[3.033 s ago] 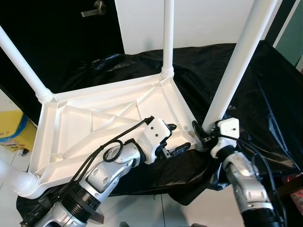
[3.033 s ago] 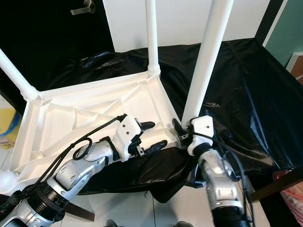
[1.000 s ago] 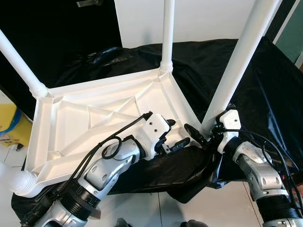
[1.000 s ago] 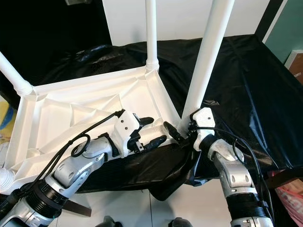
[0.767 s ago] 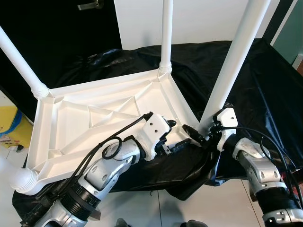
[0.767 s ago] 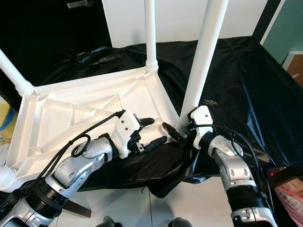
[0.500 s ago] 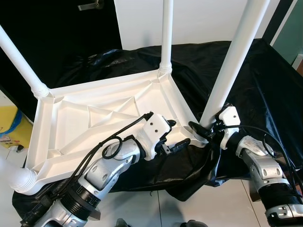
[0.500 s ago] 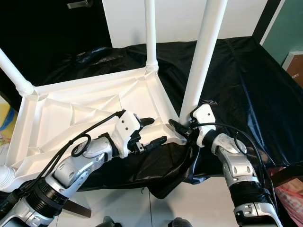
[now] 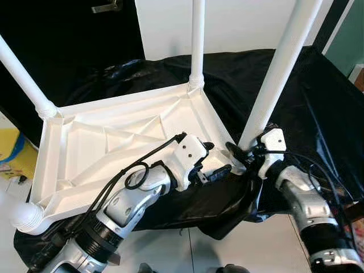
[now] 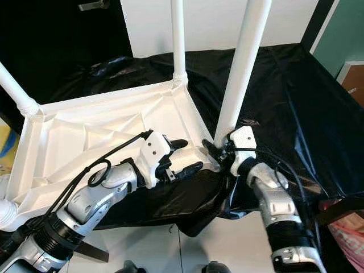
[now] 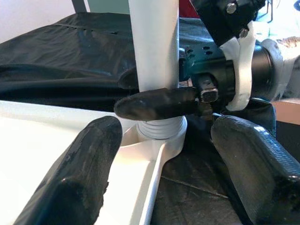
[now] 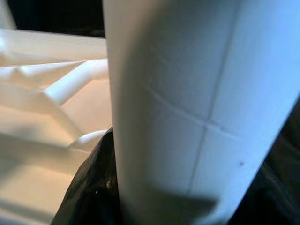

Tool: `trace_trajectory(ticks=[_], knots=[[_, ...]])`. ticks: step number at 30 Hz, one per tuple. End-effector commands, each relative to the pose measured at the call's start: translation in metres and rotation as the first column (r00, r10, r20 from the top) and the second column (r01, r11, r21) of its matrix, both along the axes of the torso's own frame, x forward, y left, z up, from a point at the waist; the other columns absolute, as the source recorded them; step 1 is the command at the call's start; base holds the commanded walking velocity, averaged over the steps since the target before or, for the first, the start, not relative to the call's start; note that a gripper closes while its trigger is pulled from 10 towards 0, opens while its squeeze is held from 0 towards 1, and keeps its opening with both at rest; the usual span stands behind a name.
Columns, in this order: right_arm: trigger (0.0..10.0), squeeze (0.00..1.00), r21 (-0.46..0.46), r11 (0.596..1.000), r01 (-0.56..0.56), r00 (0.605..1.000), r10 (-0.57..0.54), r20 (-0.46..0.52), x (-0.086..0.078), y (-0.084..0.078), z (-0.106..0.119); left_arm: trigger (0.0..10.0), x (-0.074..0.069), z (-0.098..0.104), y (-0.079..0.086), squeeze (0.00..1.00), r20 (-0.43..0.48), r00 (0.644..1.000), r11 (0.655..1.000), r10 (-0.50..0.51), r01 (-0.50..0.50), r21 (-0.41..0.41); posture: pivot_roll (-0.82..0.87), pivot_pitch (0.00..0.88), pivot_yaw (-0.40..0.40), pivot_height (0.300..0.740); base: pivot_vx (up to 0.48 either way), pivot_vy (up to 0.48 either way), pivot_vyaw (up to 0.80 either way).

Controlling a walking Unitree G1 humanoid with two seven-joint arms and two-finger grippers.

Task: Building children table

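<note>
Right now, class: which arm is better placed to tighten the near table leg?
Right, probably. The right tool is at the base of the near leg, while the left tool hovers open above the tabletop's rim beside it.

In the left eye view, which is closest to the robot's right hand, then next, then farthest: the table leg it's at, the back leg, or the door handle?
1. Near leg, at the right hand.
2. Back leg, middle, farther back.
3. Door handle, top left, farthest.

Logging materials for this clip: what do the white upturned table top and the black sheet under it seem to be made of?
The white upturned table top looks like moulded plastic, matte to faintly glossy: ribs and raised rim formed in one piece. The black sheet looks like thin plastic film, going by its shiny wrinkles and loose drape.
</note>
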State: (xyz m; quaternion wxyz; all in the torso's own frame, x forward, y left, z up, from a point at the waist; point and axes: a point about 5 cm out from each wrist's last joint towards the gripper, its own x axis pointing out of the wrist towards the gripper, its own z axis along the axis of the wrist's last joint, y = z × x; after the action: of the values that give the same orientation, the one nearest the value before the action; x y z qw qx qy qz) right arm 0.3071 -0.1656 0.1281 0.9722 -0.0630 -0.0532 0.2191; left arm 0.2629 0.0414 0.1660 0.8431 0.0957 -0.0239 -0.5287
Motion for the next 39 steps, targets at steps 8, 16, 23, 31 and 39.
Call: trace_trajectory(ticks=[8,16,23,31,39], knots=[[10.0,0.00,0.039,0.964,0.264,0.961,-0.259,-0.092,-0.013,0.003,-0.024,10.0,-0.011,-0.006,0.000,0.00,-0.044,0.991,0.991,-0.129,0.131,0.025,-0.10,0.119,0.024,0.740,0.000,0.000,0.00],[10.0,0.00,0.068,0.880,0.470,0.879,-0.459,-0.131,-0.025,0.013,-0.036,10.0,-0.007,-0.004,-0.002,0.00,-0.036,0.991,0.992,-0.127,0.128,0.023,-0.10,0.105,0.018,0.740,0.000,0.000,0.00],[10.0,0.00,0.106,0.852,0.513,0.854,-0.494,-0.164,-0.029,0.029,-0.037,10.0,-0.004,-0.003,-0.004,0.00,-0.026,0.992,0.992,-0.127,0.128,0.022,-0.11,0.078,0.021,0.740,0.000,0.000,0.00],[10.0,0.00,0.115,0.846,0.521,0.851,-0.503,-0.155,-0.027,0.033,-0.030,10.0,0.001,0.000,-0.003,0.00,-0.011,0.992,0.992,-0.126,0.127,0.026,-0.11,0.060,0.027,0.740,0.000,0.000,0.00],[10.0,0.00,0.108,0.845,0.524,0.850,-0.510,-0.131,-0.027,0.033,-0.025,10.0,0.001,-0.001,-0.002,0.00,-0.009,0.992,0.992,-0.123,0.123,0.030,-0.11,0.059,0.023,0.740,0.000,0.000,0.00]])
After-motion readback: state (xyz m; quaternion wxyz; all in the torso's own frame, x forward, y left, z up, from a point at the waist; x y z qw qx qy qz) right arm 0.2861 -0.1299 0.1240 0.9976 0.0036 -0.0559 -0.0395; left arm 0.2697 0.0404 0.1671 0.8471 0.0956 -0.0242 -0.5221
